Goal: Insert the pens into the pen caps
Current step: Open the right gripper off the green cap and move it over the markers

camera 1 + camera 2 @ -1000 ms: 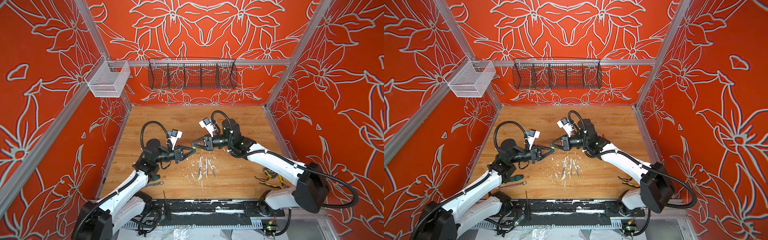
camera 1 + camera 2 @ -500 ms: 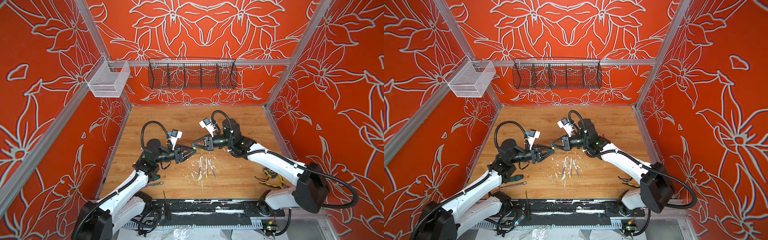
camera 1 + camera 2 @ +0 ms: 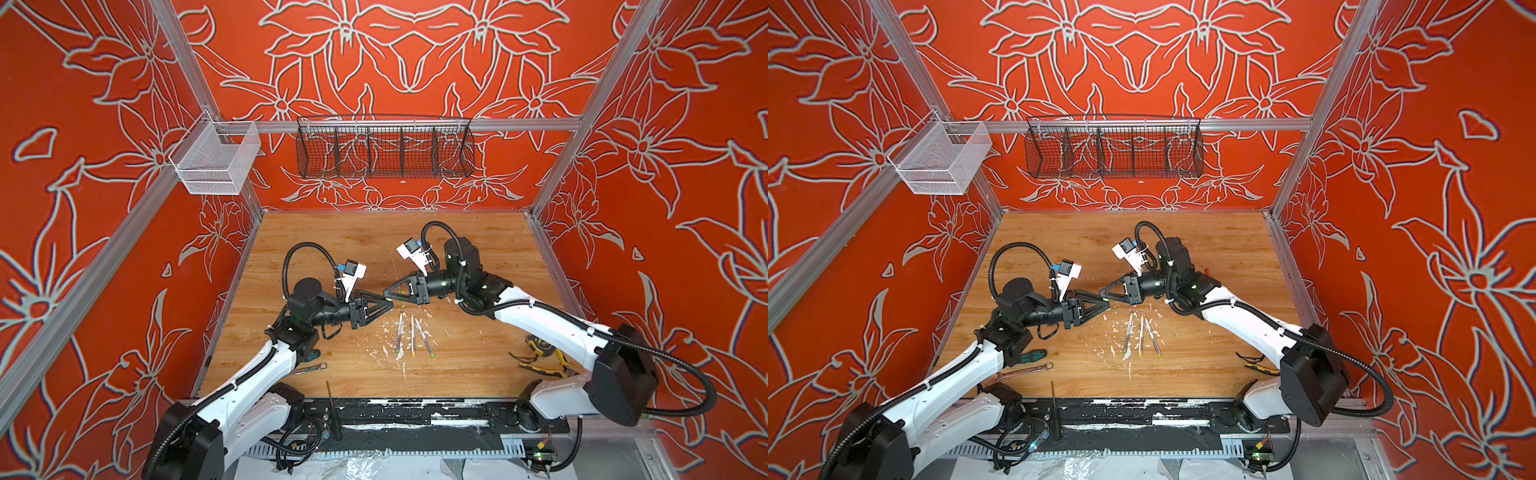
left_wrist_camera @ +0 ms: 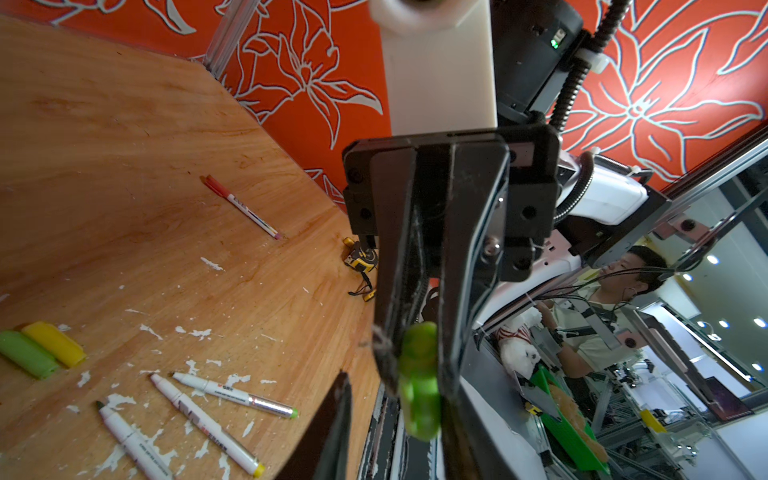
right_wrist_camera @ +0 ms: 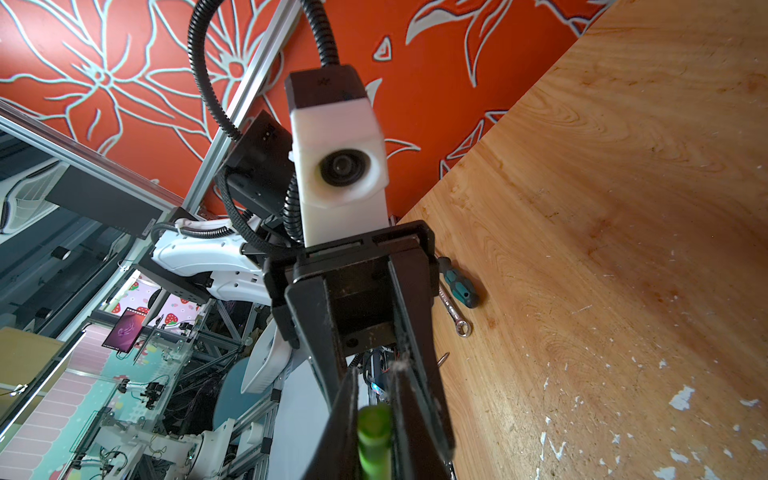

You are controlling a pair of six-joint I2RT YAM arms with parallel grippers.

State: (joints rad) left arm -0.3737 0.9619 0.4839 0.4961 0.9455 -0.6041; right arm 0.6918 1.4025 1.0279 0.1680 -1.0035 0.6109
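Observation:
My right gripper [image 3: 385, 292] is shut on a green pen cap [image 5: 374, 432], which sticks out past its fingertips [image 4: 417, 386]. My left gripper [image 3: 390, 306] meets it tip to tip above the middle of the table. Its jaws stand apart on either side of the right gripper's tips and do not touch the cap. Three uncapped pens [image 3: 412, 337] lie side by side on the wood just in front. A fourth pen [image 4: 241, 205] wearing a red cap lies farther off. A green cap [image 4: 25, 353] and a yellow cap [image 4: 54, 343] lie together on the table.
A green-handled screwdriver [image 3: 312, 355] and a silver wrench [image 3: 309, 369] lie by the left arm's base. A tape measure [image 3: 540, 345] and pliers [image 3: 540, 368] sit at the front right. A black wire basket [image 3: 384, 151] and a white mesh basket [image 3: 216, 160] hang on the walls.
The left gripper's jaws have parted from shut. Both arms have stayed almost where they were, tips still meeting.

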